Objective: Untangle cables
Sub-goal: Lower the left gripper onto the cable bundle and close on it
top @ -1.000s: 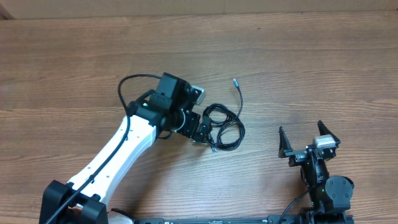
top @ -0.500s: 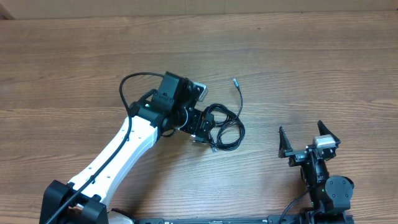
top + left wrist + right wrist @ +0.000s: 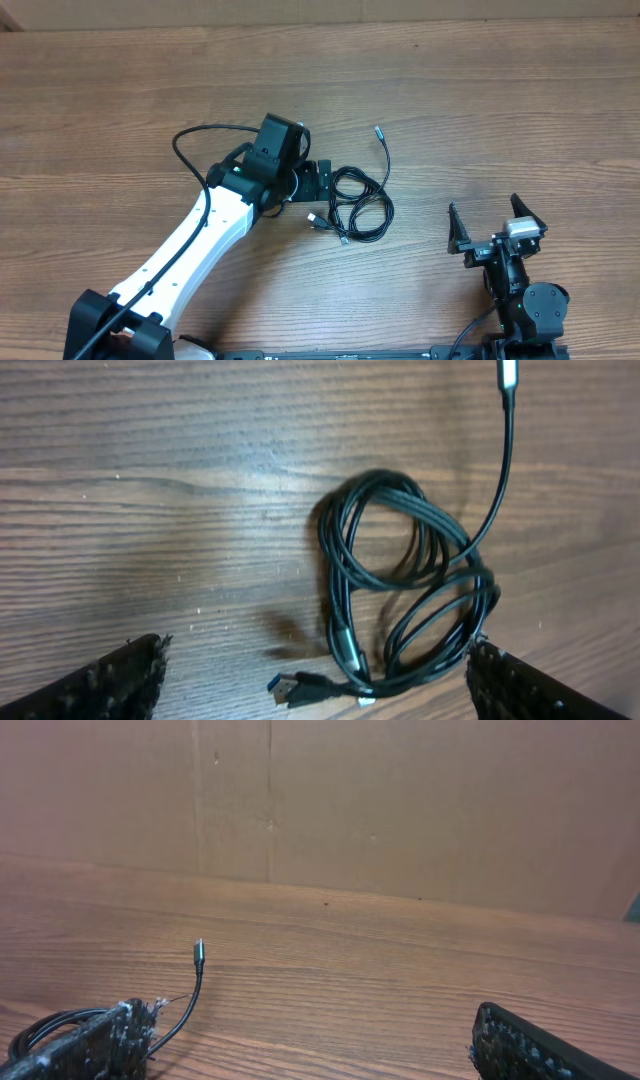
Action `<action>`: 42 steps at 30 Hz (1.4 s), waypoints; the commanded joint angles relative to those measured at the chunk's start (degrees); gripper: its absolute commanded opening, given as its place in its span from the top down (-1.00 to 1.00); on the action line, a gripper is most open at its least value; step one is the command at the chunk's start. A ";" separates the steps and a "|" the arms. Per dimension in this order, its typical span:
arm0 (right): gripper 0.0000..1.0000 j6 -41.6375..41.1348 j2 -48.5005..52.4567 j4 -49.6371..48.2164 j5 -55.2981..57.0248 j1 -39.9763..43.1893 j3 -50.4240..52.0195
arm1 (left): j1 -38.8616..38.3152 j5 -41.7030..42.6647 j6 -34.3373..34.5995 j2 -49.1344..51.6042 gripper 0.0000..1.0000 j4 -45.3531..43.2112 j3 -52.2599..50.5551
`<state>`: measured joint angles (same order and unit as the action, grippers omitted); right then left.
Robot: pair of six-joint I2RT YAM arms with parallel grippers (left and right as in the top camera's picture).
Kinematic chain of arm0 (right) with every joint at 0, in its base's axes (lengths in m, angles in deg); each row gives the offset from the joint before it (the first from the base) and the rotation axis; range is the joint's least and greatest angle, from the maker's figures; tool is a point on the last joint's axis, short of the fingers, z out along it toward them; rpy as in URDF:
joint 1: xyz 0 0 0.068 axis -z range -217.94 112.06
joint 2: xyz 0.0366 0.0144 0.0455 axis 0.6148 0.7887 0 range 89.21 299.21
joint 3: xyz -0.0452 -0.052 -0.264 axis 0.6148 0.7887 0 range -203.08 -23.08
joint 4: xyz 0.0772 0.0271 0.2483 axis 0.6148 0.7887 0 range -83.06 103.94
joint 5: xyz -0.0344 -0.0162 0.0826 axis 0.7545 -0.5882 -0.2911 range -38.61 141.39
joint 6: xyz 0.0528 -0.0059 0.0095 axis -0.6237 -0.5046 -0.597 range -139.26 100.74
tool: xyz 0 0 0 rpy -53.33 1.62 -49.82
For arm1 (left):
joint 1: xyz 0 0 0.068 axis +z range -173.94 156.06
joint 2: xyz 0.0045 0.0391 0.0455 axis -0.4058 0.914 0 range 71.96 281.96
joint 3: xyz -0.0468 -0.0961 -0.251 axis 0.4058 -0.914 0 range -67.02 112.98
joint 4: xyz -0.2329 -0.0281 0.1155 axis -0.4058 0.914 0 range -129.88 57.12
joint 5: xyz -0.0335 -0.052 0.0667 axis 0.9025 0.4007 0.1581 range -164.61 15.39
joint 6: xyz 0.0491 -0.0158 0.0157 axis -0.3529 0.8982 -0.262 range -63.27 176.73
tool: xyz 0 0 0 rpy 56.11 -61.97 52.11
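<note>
The cables (image 3: pixel 362 203) are thin black cords lying in a tangled coil on the wooden table. One strand runs up to a small silver plug (image 3: pixel 378 130). A blue-tipped USB plug (image 3: pixel 290 686) sticks out at the coil's lower left. In the left wrist view the coil (image 3: pixel 400 595) lies between and beyond my fingertips. My left gripper (image 3: pixel 322 180) is open and empty, just left of the coil. My right gripper (image 3: pixel 492 225) is open and empty, well to the right. The right wrist view shows the silver plug (image 3: pixel 199 953) and the coil's edge (image 3: pixel 50 1025).
A brown cardboard wall (image 3: pixel 400 810) stands along the far table edge. My left arm's white link (image 3: pixel 190 245) and its thick black wire (image 3: pixel 200 135) lie left of the coil. The right arm's base (image 3: pixel 525 310) is at the front right.
My left gripper has pulled back up and to the left off the coil, and its wrist has turned. The USB plug end now lies uncovered. The right arm has not moved.
</note>
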<state>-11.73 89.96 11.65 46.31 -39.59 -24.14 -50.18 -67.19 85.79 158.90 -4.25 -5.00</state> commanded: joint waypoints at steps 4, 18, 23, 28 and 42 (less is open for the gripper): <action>-1.00 0.26 -0.09 -0.26 0.50 -0.22 0.59 | -0.63 -2.25 2.62 4.85 -1.00 5.29 9.57; -1.00 0.24 -0.09 -0.26 0.50 -0.22 0.59 | -6.08 -6.56 4.94 20.90 -1.00 18.16 24.30; -1.00 0.24 -0.09 -0.26 0.50 -0.22 0.59 | -6.45 -8.46 8.24 23.98 -0.98 17.70 24.33; -1.00 0.24 -0.09 -0.26 0.50 -0.22 0.59 | -6.51 -8.52 8.90 25.31 -0.94 17.66 24.30; -1.00 0.24 -0.09 -0.26 0.50 -0.22 0.59 | -6.75 -6.67 8.63 29.62 -0.81 14.49 24.30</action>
<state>-11.75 89.96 11.65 46.29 -39.59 -24.14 -56.56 -73.77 94.16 188.12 10.64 18.10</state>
